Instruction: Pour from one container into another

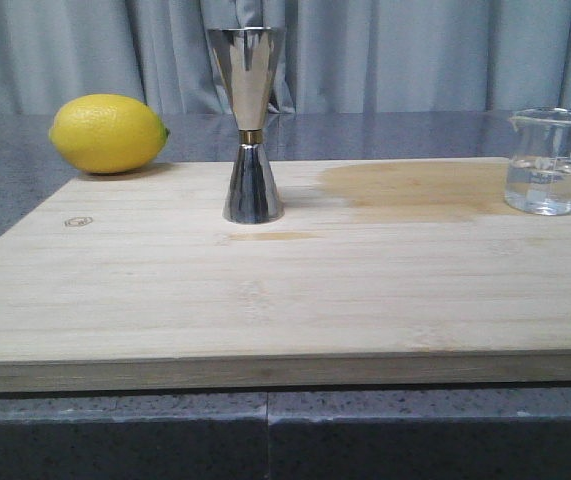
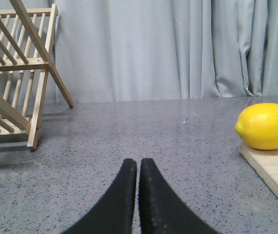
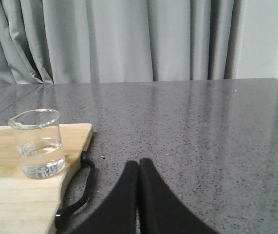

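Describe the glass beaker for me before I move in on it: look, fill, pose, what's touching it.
The glass beaker is small, clear and straight-walled, with a flared rim, a pouring lip and faint white scale marks. It holds clear liquid to roughly half its height. It stands upright near the wooden board's far right corner, beside a darker wet-looking patch. Nothing but the board touches it.

the left pincer (image 2: 138, 168) hangs low over the grey speckled tabletop (image 2: 153, 131), its two black fingers (image 2: 124, 195) pressed together with nothing between them. a lemon (image 2: 266, 126) sits on the corner of a wooden board (image 2: 275, 170), and a wooden rack (image 2: 17, 73) stands well apart from it before grey curtains (image 2: 177, 48).
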